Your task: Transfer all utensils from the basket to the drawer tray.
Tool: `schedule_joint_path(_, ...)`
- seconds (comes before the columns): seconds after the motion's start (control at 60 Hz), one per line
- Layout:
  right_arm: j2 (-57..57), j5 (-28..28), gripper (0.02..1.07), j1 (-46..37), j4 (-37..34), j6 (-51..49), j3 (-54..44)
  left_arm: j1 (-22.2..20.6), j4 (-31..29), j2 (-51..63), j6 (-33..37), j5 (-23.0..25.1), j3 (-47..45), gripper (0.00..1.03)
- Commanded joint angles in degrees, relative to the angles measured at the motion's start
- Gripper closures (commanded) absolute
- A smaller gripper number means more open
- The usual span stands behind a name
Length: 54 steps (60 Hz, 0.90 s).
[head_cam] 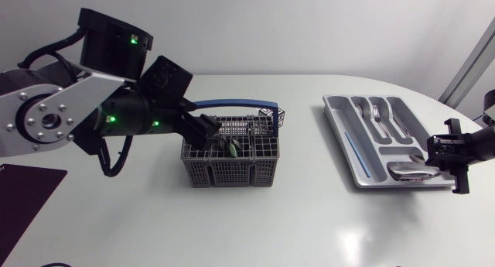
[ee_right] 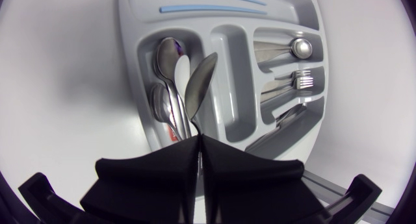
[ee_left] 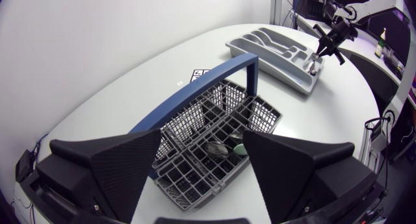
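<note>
Right wrist view: R claw [ee_right: 199, 145] pinching spoon [ee_right: 200, 81] over tray [ee_right: 232, 74]; L claw [ee_left: 201, 146] wide open.

On the white desk [head_cam: 294, 228], a grey wire basket [head_cam: 232, 172] with a blue handle [head_cam: 232, 105]; something green [head_cam: 230, 151] inside. Over its left part, the left gripper [head_cam: 207, 134], arm coming in from the left edge. Well apart to the right, a grey drawer tray [head_cam: 346, 147] with cutlery [head_cam: 384, 120] in its long compartments. At its near right corner, the right gripper [head_cam: 439, 160], with a spoon [head_cam: 410, 172] at its tip above the crosswise compartment.
</note>
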Motion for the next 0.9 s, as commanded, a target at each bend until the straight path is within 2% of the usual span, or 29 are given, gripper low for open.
schedule_joint_path(0.0, 2.2, 0.9, 1.01, -0.8, 2.3, -3.4, -2.3, 0.1, 0.3, -0.3, 1.1, -0.6, -1.9, 0.16)
schedule_joint_path(0.183, 3.5, 3.5, 0.98, -0.7, 5.7, -4.5, -4.3, 0.1, 0.3, -1.2, 1.3, -1.7, -2.8, 0.16)
schedule_joint_path(0.233, 3.2, 3.5, 0.78, -0.7, 6.9, -4.5, -5.0, 0.1, 0.2, -1.6, 1.4, -1.8, -3.2, 0.16)
schedule_joint_path(0.317, 1.7, 4.2, 0.27, -0.7, 8.8, -4.3, -6.3, 0.0, 0.2, -2.1, 2.1, -2.4, -3.6, 0.16)
schedule_joint_path(0.4, -0.4, 4.7, 0.07, -0.5, 10.0, -4.0, -7.5, -0.3, 0.0, -2.6, 3.1, -2.7, -4.0, 0.16)
schedule_joint_path(0.533, -5.7, 3.9, 0.06, 0.6, 7.5, -2.5, -7.9, -1.0, -0.1, -3.3, 5.5, -3.1, -4.6, 0.16)
schedule_joint_path(0.717, -14.1, -0.2, 0.06, 6.6, -5.0, 11.5, -4.2, -0.2, -1.2, -3.3, 6.0, -3.2, -4.9, 0.16)
schedule_joint_path(0.883, -21.2, -0.8, 0.06, 17.7, -12.8, 26.5, -3.8, 1.3, -1.0, -3.4, 7.3, -3.2, -6.8, 0.16)
